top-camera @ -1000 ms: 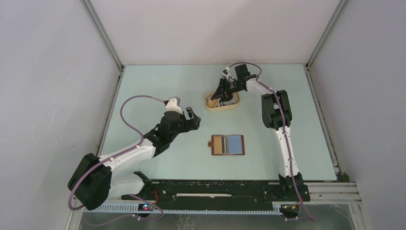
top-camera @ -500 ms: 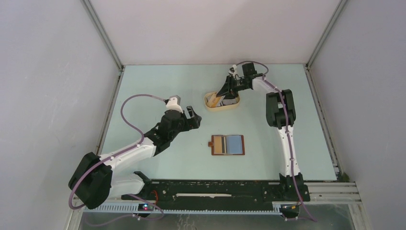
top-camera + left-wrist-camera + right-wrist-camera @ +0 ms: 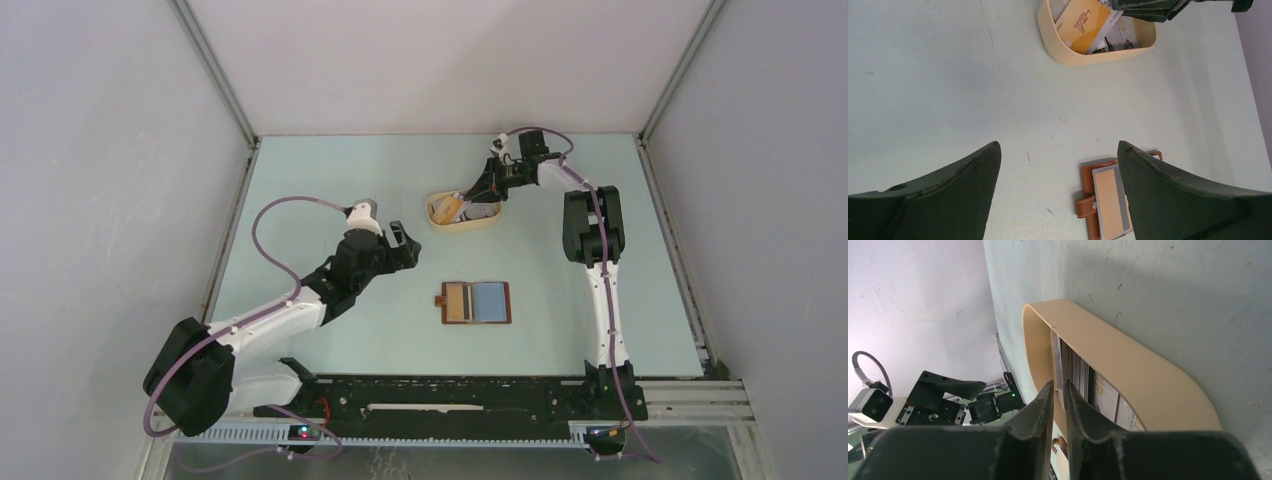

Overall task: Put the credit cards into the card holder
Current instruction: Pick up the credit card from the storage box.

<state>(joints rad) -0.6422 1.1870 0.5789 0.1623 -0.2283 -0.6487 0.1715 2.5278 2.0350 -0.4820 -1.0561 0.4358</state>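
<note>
Right gripper [image 3: 1059, 385] first: it's reaching down into the one tan oval tray [image 3: 1128, 375] at the far middle of the table [image 3: 330, 180], and its two fingers [image 3: 1040, 405] are drawn in to a thin slit. A pack of credit cards [image 3: 1073, 367] stands on edge against the tray's inner wall right at those tips. One card edge seems to run into the slit, but I cannot tell whether it is truly pinched. There are several cards in that pack, too tightly packed to count.

From the left wrist view, the same tray [image 3: 1083, 57] shows one orange-and-white card [image 3: 1083, 22] leaning on top, with pale grey ones [image 3: 1122, 36] under it.

The left gripper [image 3: 1058, 145] hangs over bare table, well apart from the tray, both jaws spread wide and holding nothing.

Out from there is one card holder [image 3: 476, 303], reddish-brown. It lies open and flat near the middle of the table, between the two arms. Two faces show inside it, one tan on the left and one light blue on the right. Its leather tab [image 3: 1084, 205] sticks out at the side.
</note>
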